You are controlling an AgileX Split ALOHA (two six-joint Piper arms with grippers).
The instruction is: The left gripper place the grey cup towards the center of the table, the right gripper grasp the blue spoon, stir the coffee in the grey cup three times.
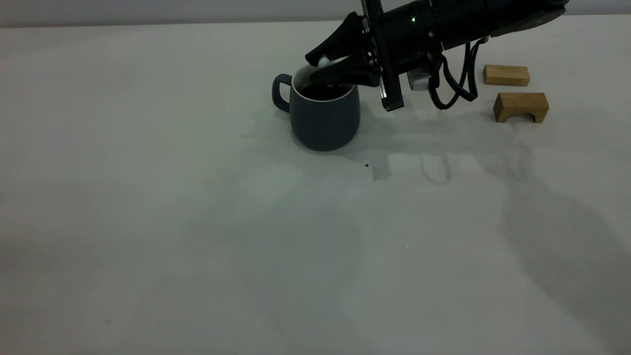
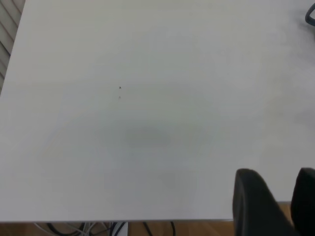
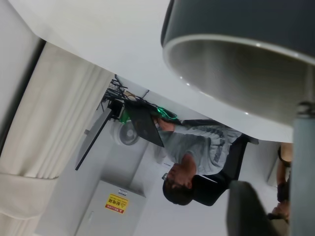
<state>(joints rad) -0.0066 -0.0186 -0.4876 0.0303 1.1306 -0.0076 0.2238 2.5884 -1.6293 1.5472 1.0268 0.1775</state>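
Observation:
The grey cup [image 1: 324,118] stands upright near the middle of the table [image 1: 197,222], its handle pointing left. Dark coffee [image 1: 323,92] shows inside it. My right gripper [image 1: 311,68] hangs over the cup's rim, opening around the blue spoon [image 1: 324,61], whose pale handle end sticks out between the fingers. The spoon's lower part reaches down into the cup. In the right wrist view the pale spoon handle [image 3: 302,172] runs beside one finger [image 3: 248,211] toward the cup [image 3: 236,73]. My left gripper [image 2: 278,174] is parked over the table's edge, open and holding nothing.
Two wooden blocks lie at the back right, a flat one [image 1: 506,75] and an arched one [image 1: 521,107]. A tiny black speck [image 1: 367,165] sits just in front of the cup. A seated person [image 3: 197,152] is beyond the table.

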